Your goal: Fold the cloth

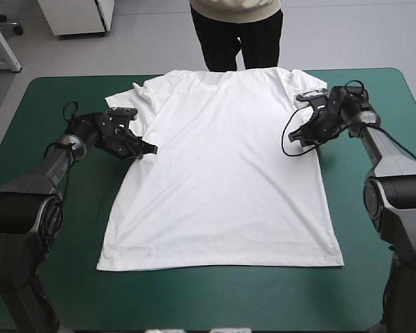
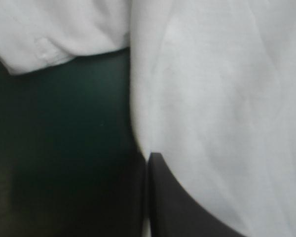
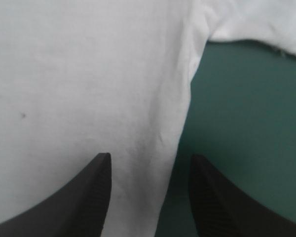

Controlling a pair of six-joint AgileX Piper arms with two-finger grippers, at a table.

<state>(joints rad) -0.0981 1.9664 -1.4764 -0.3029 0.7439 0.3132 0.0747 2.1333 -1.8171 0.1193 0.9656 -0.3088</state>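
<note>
We see the T-shirt (image 1: 222, 173), white and short-sleeved, spread flat on the teal-green cover (image 1: 55, 104) about the table's middle. Its shoulder end reaches the far edge and its straight hem (image 1: 222, 266) lies toward the near edge. The body widens a little toward the hem and lies mostly smooth, with faint creases running along its length. We find the sleeve toward the table's left edge (image 1: 128, 100) rumpled and bunched against the body, while the sleeve toward the right edge (image 1: 306, 82) lies short and close by the shoulder.
</note>
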